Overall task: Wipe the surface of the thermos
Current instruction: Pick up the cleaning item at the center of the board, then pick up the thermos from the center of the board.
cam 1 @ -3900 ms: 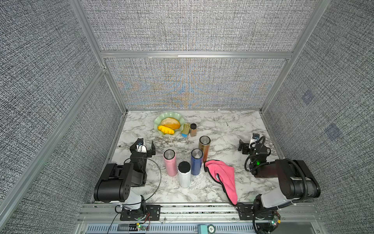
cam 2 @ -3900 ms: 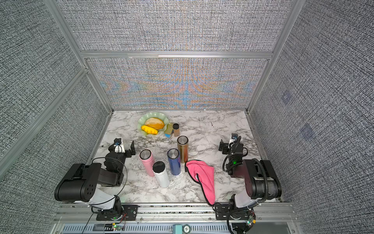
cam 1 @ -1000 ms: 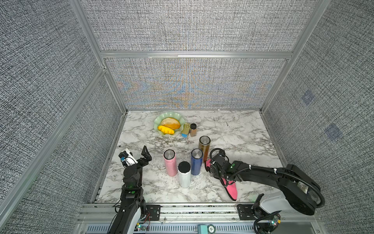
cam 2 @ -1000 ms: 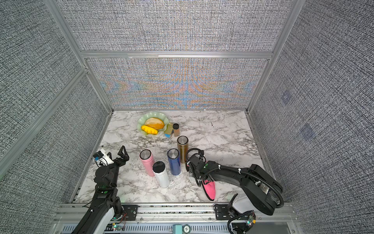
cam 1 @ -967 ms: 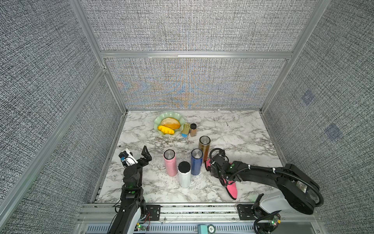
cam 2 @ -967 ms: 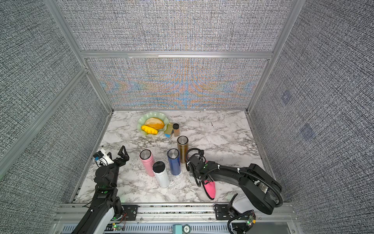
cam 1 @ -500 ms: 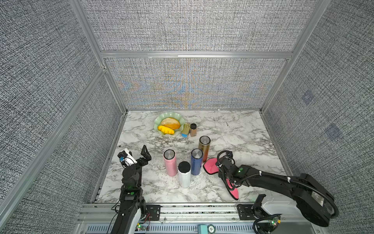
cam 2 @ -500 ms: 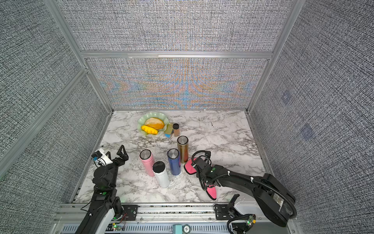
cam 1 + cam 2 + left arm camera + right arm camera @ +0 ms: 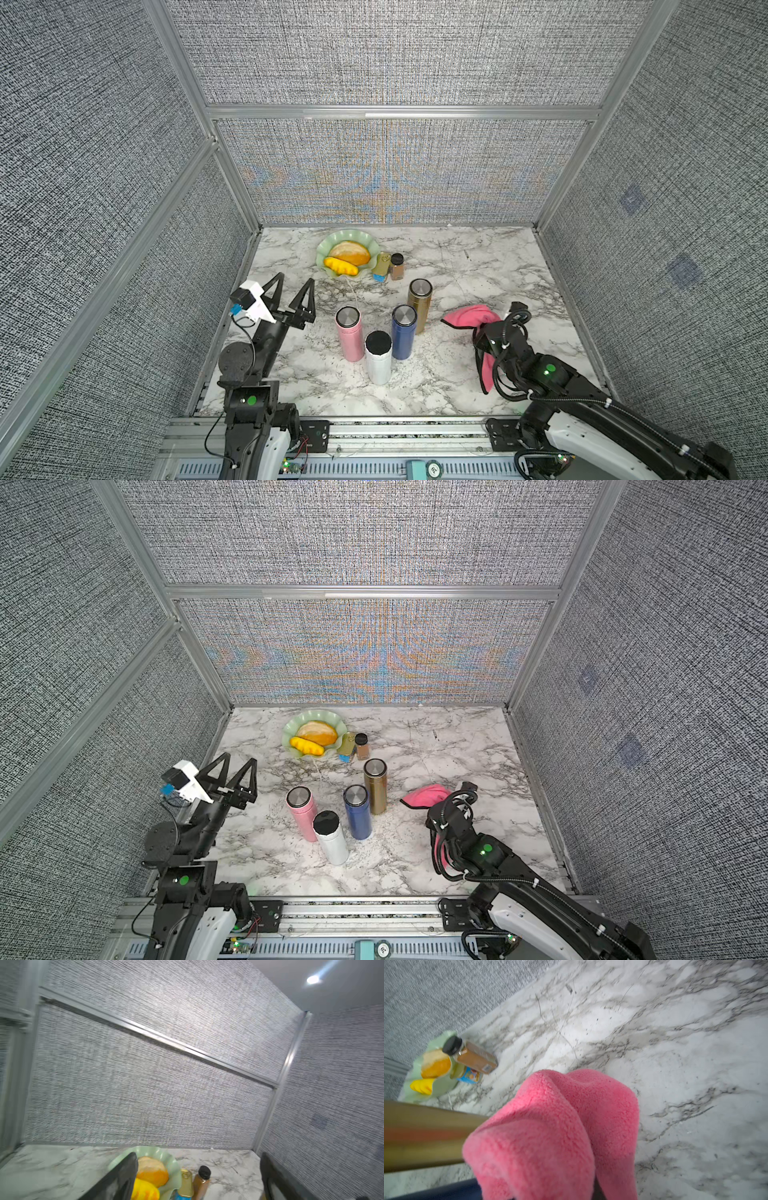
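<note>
Thermos bottles, four of them, stand upright in a tight cluster near the middle of the table [image 9: 478, 266]: a pink thermos [image 9: 349, 338], a white thermos [image 9: 378, 359], a blue thermos [image 9: 403, 338] and a gold thermos [image 9: 419, 305]. The task does not say which one is meant. The right gripper [image 9: 486, 338] has its fingers shut on a pink cloth [image 9: 465, 318], which is bunched up, with one end hanging toward the table. In the right wrist view the cloth hides the fingers and sits just beside the gold thermos [image 9: 425, 1134]. The left gripper [image 9: 296, 277] hovers to the side of the cluster, nearest the pink thermos, with its fingers apart and nothing between them. I judge the step in hand to be drawing the cloth up and away from the bottles; no wiping contact shows yet. The next move likely calls for reaching for the gold bottle with the left gripper. The left fingers would probably close round that bottle to steady it, since a tall bottle could tip into its neighbours.
</note>
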### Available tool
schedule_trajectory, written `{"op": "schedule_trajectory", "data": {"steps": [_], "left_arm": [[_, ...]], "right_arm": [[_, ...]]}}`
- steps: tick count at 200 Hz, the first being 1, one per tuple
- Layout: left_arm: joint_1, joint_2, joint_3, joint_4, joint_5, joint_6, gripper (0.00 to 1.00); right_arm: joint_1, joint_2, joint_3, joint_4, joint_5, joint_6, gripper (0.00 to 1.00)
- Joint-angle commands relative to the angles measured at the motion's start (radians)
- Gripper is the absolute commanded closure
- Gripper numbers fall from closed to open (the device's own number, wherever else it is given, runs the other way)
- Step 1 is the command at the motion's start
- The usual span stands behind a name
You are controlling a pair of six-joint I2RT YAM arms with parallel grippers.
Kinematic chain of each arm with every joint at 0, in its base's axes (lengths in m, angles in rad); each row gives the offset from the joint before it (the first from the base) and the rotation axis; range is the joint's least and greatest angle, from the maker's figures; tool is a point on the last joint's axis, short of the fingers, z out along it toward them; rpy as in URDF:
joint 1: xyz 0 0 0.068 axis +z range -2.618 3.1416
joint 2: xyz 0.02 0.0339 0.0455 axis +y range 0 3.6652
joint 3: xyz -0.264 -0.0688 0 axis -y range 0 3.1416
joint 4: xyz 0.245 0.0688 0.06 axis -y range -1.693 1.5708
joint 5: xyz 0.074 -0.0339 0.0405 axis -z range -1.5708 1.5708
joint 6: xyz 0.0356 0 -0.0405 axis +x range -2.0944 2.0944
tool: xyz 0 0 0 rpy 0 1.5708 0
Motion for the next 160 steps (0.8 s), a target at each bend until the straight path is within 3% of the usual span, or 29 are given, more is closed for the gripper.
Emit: {"op": "schedule_trajectory", "data": {"steps": [1, 41, 66, 112, 142, 160], "left_arm": [[-0.058, 0.107, 0.068, 0.035, 0.137, 0.016, 0.14], [-0.401, 0.376, 0.233, -0.063, -0.106, 0.226, 0.14], [-0.555, 0.565, 0.357, -0.138, -0.242, 0.297, 0.15], [-0.697, 0.842, 0.562, -0.259, -0.325, 0.359, 0.15], [-0.768, 1.028, 0.753, -0.43, -0.38, 0.397, 0.15], [-0.789, 1.124, 0.837, -0.513, -0.396, 0.401, 0.15]], "right_arm": [[-0.053, -0.061, -0.016, 0.037, 0.024, -0.023, 1.0], [-0.217, -0.094, -0.038, -0.017, 0.01, -0.049, 1.0], [-0.302, -0.086, -0.058, 0.007, 0.017, -0.096, 1.0], [-0.453, -0.012, -0.071, 0.023, 0.122, -0.124, 1.0], [-0.485, 0.01, -0.073, 0.024, 0.213, -0.12, 1.0], [-0.487, 0.041, -0.083, 0.039, 0.207, -0.121, 1.0]]}}
